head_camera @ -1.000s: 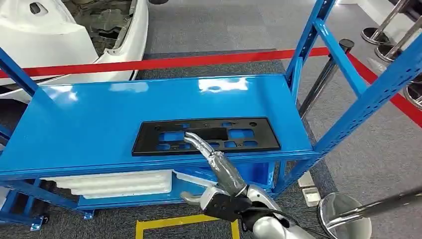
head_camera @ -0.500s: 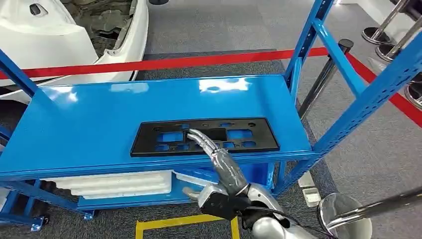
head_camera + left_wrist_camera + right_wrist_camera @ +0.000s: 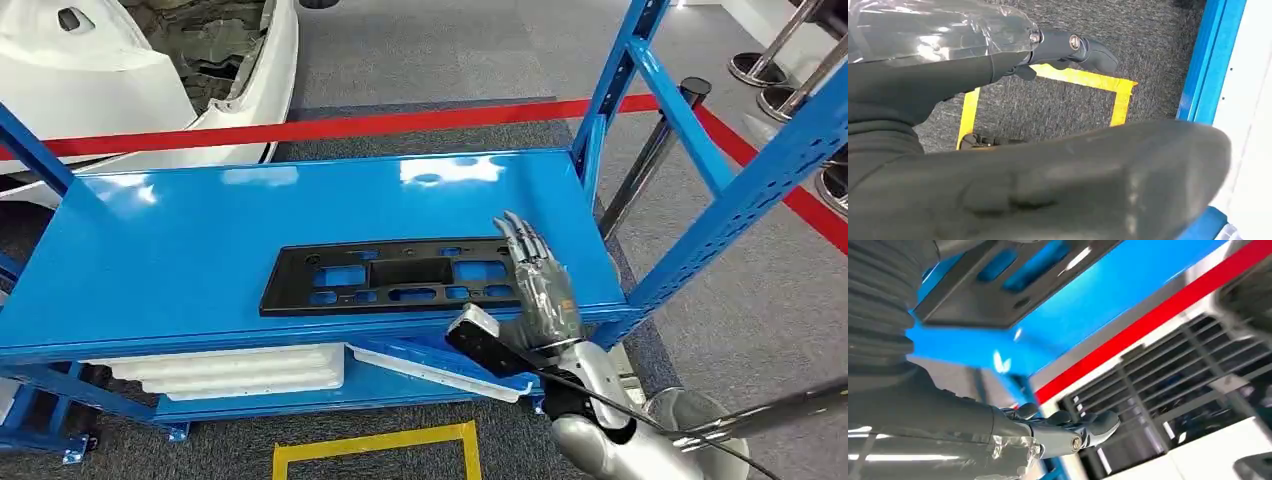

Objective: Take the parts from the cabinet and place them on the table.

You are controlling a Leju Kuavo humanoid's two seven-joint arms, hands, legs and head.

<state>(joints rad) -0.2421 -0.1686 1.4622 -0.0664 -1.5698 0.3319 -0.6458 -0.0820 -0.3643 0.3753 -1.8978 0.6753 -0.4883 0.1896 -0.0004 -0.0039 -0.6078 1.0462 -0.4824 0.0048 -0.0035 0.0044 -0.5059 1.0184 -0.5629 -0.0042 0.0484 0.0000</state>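
A flat black plate point(image 3: 400, 275) with several cut-outs lies near the front edge of the blue cabinet shelf point(image 3: 200, 230). My right hand point(image 3: 540, 285) is raised at the plate's right end, fingers stretched out and apart, covering that end and holding nothing. The right wrist view has the plate point(image 3: 998, 285) on the blue shelf and the right hand's fingers point(image 3: 1068, 432) extended with nothing in them. In the left wrist view my left hand point(image 3: 1068, 47) hangs over the carpet with its fingers apart and empty.
White moulded parts point(image 3: 240, 368) lie on the lower shelf. Blue uprights point(image 3: 620, 90) frame the cabinet's right side. A red barrier tape point(image 3: 350, 125), a white car body point(image 3: 120, 70) and chrome stanchions point(image 3: 690, 435) stand around. Yellow floor tape point(image 3: 370, 445) marks the carpet.
My right hand left the plate's middle cut-out, swung to its right end and turned fingers-up. The plate has slid slightly to the left.
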